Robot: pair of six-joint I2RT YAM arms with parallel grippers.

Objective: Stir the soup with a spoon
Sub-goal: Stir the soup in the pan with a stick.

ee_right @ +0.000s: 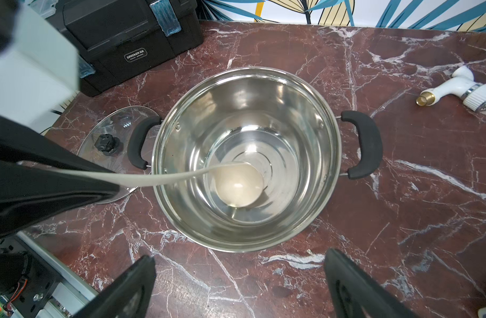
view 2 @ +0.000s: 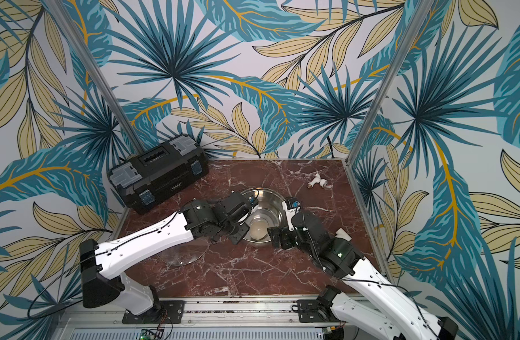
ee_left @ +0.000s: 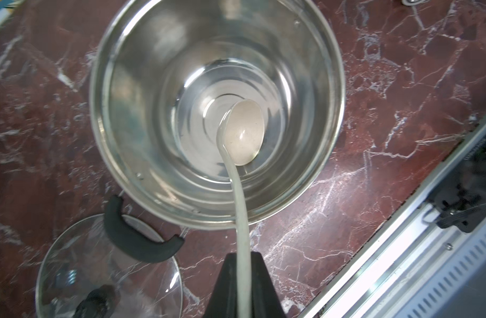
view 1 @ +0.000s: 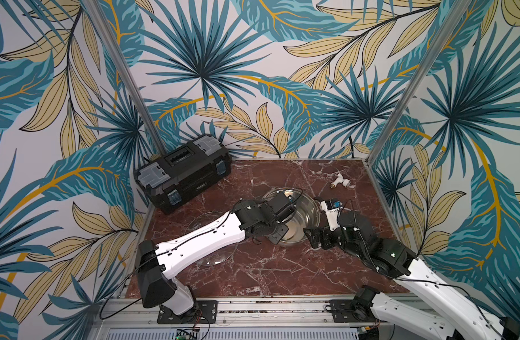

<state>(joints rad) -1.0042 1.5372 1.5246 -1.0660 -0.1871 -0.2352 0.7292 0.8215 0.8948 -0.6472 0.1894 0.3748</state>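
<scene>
The spoon (ee_right: 239, 187) is being moved with its bowl low inside the pot (ee_right: 305, 124), a bit off centre. Its long handle is run up over the rim to the left gripper (ee_left: 243, 264), whose fingers are pinched tight on the handle, well back from the bowl. No actual soup can be made out; a little clear liquid might be in there, but that can't be told for sure.

The right gripper (ee_right: 240, 257) is held just short of the near rim with its fingers spread wide and nothing between them, so the pot isn't being steadied by anything.

That's probably where trouble starts. If the bowl is dragged hard against the wall, the pot could be shoved across the table (ee_right: 401, 192) and into the glass lid (ee_right: 118, 124), which is lying right beside one black pot handle (ee_right: 138, 143). With such a slim handle gripped so far back, the spoon could also be twisted or slipped in the pinch — or levered on the rim, and the pot tipped.

Writing-wise, a small plate on the black toolbox (ee_right: 136, 56) seems to read "GREENER", with a smaller line under it that can't be read. Nothing is printed on the white pipe fitting (ee_right: 459, 88) as far as can be seen.
</scene>
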